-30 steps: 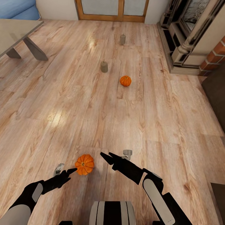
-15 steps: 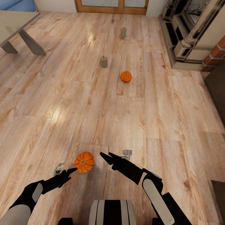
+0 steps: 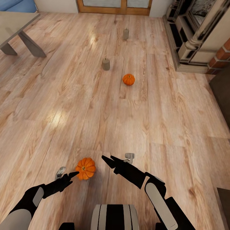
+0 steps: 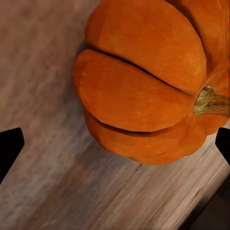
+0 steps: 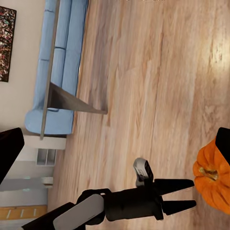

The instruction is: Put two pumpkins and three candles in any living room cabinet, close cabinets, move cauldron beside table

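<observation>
Orange pumpkin sits before open left gripper.

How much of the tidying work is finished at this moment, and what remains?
Nothing looks put away yet. Both pumpkins, the near one and the far one, and two candles sit on the wooden floor. In hand: the left gripper is open beside the near pumpkin, not gripping it; the right gripper is open too. Storing everything, closing cabinets and moving the cauldron remain.

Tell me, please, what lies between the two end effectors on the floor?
In the head view, the near pumpkin sits between the left end effector and the right end effector, touching neither.
</observation>
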### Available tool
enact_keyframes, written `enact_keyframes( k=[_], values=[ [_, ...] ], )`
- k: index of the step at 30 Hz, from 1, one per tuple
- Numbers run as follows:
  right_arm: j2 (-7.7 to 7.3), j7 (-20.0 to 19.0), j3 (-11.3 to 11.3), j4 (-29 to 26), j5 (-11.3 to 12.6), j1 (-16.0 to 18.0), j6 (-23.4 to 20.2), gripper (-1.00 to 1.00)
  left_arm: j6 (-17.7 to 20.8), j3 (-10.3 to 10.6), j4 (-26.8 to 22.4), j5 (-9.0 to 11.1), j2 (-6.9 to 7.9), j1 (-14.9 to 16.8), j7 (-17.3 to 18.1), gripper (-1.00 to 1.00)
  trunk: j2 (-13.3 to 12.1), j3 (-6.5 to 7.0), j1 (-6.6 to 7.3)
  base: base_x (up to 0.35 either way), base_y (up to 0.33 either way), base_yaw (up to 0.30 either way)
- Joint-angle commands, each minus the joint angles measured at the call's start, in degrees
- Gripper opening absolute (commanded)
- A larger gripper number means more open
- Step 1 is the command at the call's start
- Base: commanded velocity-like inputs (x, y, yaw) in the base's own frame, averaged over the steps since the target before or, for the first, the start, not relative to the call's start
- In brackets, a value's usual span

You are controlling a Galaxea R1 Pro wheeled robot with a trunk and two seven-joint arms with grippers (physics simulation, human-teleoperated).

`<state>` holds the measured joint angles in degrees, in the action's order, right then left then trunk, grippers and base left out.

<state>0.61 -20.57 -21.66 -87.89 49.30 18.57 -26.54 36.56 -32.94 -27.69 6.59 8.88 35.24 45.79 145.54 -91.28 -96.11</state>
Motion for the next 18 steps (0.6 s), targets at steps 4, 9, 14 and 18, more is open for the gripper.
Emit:
enact_keyframes(
  k=[4, 9, 14, 18],
  values=[
    [0.00, 0.0, 0.0, 0.0, 0.0, 0.0, 0.0, 1.00, 0.0, 0.0, 0.0, 0.0, 0.00, 0.0, 0.0, 1.00, 0.0, 0.00, 0.00, 0.076, 0.000, 0.000],
    [0.08, 0.0, 0.0, 0.0, 0.0, 0.0, 0.0, 1.00, 0.0, 0.0, 0.0, 0.0, 0.08, 0.0, 0.1, 1.00, 0.0, 0.00, 0.00, 0.008, 0.000, 0.000],
    [0.02, 0.0, 0.0, 0.0, 0.0, 0.0, 0.0, 1.00, -0.1, 0.0, 0.0, 0.0, 0.09, 0.0, 0.1, 1.00, 0.1, -0.89, -0.10, 0.000, 0.000, 0.000],
    [0.01, 0.0, 0.0, 0.0, 0.0, 0.0, 0.0, 1.00, -0.1, 0.0, 0.0, 0.0, 0.09, 0.0, 0.1, 1.00, 0.1, -1.77, -0.21, 0.000, 0.000, 0.000]
  ],
)
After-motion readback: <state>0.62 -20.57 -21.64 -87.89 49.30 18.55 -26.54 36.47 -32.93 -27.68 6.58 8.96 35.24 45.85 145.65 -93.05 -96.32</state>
